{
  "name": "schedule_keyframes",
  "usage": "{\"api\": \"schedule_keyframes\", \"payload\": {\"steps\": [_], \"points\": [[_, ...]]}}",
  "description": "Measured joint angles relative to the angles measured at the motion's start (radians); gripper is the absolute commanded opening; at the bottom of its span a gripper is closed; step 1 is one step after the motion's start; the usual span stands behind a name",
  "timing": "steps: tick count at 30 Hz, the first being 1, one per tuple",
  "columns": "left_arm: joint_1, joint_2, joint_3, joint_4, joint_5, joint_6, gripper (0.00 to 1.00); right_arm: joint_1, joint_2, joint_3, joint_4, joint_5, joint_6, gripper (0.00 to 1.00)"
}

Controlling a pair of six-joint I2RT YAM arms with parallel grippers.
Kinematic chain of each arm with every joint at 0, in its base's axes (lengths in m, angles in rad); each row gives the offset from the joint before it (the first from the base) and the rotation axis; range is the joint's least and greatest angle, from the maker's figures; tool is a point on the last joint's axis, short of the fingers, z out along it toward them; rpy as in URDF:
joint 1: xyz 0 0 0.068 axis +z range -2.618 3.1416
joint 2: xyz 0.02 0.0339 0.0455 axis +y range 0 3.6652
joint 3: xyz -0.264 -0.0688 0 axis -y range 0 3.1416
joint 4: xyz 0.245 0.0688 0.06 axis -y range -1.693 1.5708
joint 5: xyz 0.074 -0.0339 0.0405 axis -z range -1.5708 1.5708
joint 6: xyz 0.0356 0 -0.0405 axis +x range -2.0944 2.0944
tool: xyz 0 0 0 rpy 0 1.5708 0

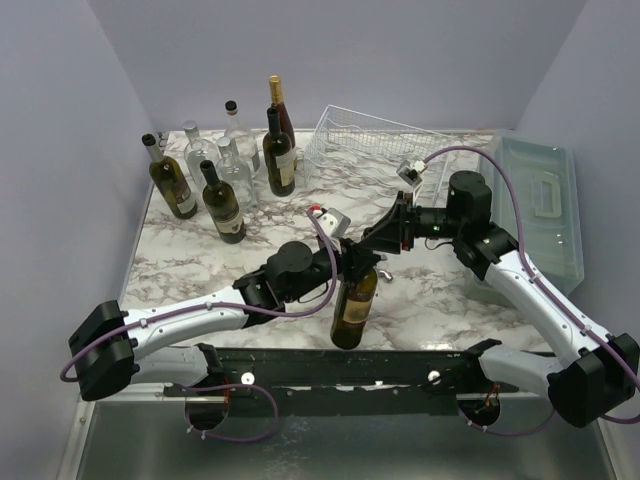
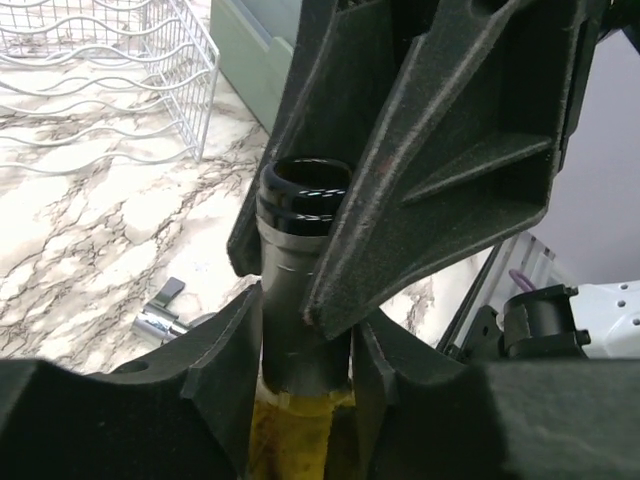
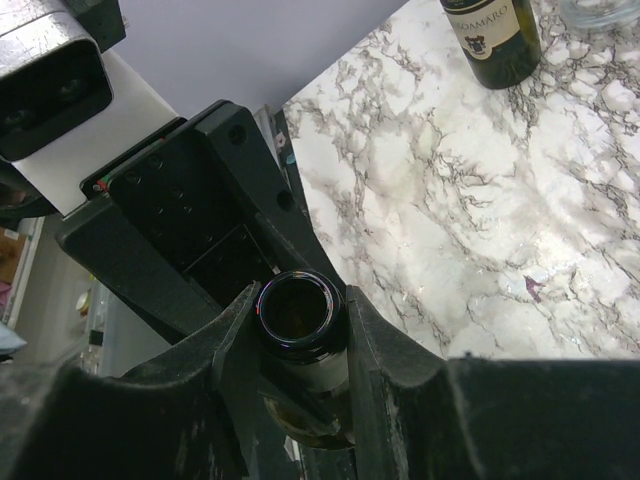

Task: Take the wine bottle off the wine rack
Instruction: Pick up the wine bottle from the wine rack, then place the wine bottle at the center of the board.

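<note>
The bottle (image 1: 355, 300) is off the rack (image 1: 375, 150), upright by the near edge of the desk (image 1: 440, 300), with the right claw (image 3: 300, 345) and the left claw (image 2: 305, 375) both squeezing its neck, so next I think one lets go and the other sets it down.

Btls (image 1: 226, 205) rear-L, lidded bin (image 1: 540, 200) R, marble table (image 1: 200, 270)

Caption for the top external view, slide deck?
Left gripper and right gripper both clamp the neck of an upright wine bottle; the empty wine rack sits behind, other bottles back left.
</note>
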Motion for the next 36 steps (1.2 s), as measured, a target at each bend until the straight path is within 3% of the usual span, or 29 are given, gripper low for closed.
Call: {"api": "schedule_keyframes", "payload": {"steps": [3,4,9,11,15,21,31,36], "points": [[0.000,0.006,0.024,-0.042,0.003,0.018,0.01,0.000,0.000,0.000,-0.002,0.003,-0.005,0.00],[0.000,0.007,0.029,-0.049,0.005,0.022,0.00,0.000,0.000,0.000,-0.003,0.005,-0.006,0.00],[0.000,0.010,0.056,-0.108,0.021,0.043,0.00,0.000,-0.002,-0.002,-0.009,0.006,-0.014,0.02],[0.002,0.010,0.066,-0.128,0.025,0.046,0.00,0.000,-0.005,-0.005,-0.010,0.006,-0.016,0.11],[0.002,0.006,0.068,-0.148,0.029,0.047,0.00,0.000,-0.016,-0.016,-0.012,0.006,-0.024,0.40],[0.006,-0.019,0.063,-0.212,0.035,0.051,0.00,0.000,-0.042,-0.033,-0.006,0.003,-0.026,0.63],[0.026,-0.122,-0.001,-0.257,0.011,0.051,0.00,-0.010,-0.088,-0.033,0.002,-0.053,-0.042,0.76],[0.057,-0.189,-0.026,-0.280,-0.011,0.051,0.00,-0.093,-0.111,-0.033,0.010,-0.142,-0.062,0.80]]}}
